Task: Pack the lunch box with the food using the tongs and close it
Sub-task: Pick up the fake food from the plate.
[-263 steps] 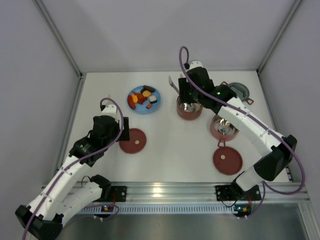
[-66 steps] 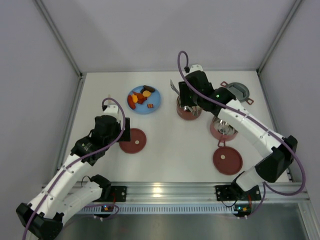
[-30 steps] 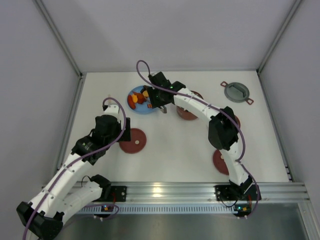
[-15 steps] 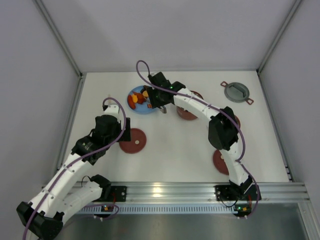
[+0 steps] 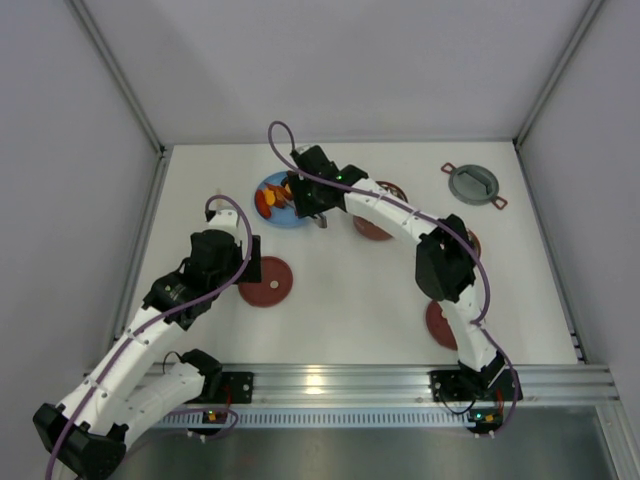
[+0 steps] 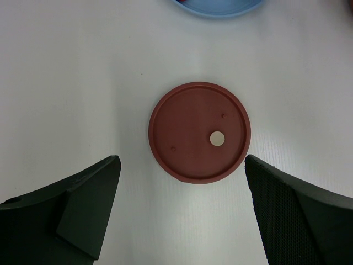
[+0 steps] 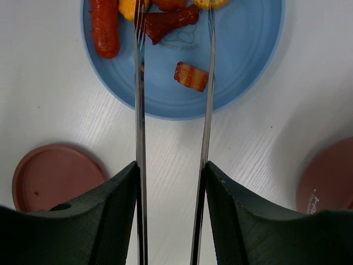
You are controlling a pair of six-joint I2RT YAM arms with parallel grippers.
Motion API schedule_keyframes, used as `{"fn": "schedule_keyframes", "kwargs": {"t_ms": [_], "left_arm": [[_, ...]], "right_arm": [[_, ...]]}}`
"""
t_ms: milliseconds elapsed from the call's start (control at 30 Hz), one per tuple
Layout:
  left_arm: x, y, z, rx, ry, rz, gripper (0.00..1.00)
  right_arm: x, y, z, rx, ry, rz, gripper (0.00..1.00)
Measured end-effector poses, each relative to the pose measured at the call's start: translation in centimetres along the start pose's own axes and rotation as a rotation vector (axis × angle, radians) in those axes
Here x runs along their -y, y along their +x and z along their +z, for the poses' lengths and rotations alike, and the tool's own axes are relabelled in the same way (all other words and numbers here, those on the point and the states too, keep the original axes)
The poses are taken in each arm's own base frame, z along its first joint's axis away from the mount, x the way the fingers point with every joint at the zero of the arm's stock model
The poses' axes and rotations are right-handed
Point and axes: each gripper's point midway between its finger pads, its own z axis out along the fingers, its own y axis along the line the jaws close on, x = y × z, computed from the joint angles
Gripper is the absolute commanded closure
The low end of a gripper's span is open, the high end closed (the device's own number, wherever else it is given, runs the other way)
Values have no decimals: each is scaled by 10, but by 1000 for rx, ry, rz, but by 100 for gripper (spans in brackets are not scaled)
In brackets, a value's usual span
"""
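Right fingers (image 7: 110,215), partly closed, clamp the silver tongs (image 7: 139,110) from both sides. The two tong arms stand apart and reach over the light-blue plate (image 7: 242,66). Left fingers (image 6: 88,210) are spread fully wide and hold nothing, poised above a dark-red disc lid (image 6: 198,132) on the white counter (image 5: 350,300).

Pose (top view): the right arm (image 5: 400,215) stretches left and far across the counter to the plate at far left-centre. The left arm (image 5: 150,330) is bent at the elbow, its wrist over the near-left lid.

Right wrist view only: the food (image 7: 165,25) on the plate, at least six pieces. They include a red sausage (image 7: 105,27), an orange piece (image 7: 128,6), a red-orange piece at the top border, a dark-red drumstick shape (image 7: 176,19), a yellow piece (image 7: 212,3) cut by the top border, and a striped piece (image 7: 191,76) between the tong arms, touching the right one. A dark-red curved edge at the right border is too cropped to name.

Left wrist view only: a small pale spot (image 6: 217,138) on the lid.

Top view only: the grey two-eared cover (image 5: 472,183) at far right. Two dark-red bowls, one at centre (image 5: 372,230) and one further right (image 5: 470,240), are both partly hidden under the right arm. A second disc lid (image 5: 437,325) lies near right.

Count: two arms, one pair of tongs, one plate, two lids, two bowls, one cover.
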Motion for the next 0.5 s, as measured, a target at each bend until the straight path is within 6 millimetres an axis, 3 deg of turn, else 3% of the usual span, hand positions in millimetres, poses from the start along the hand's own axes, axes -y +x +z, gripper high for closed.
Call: {"fn": "schedule_keyframes", "kwargs": {"t_ms": [500], "left_arm": [[0, 0, 0, 0, 0, 0, 1]], "right_arm": [[-12, -4, -4, 13, -17, 32, 51]]}}
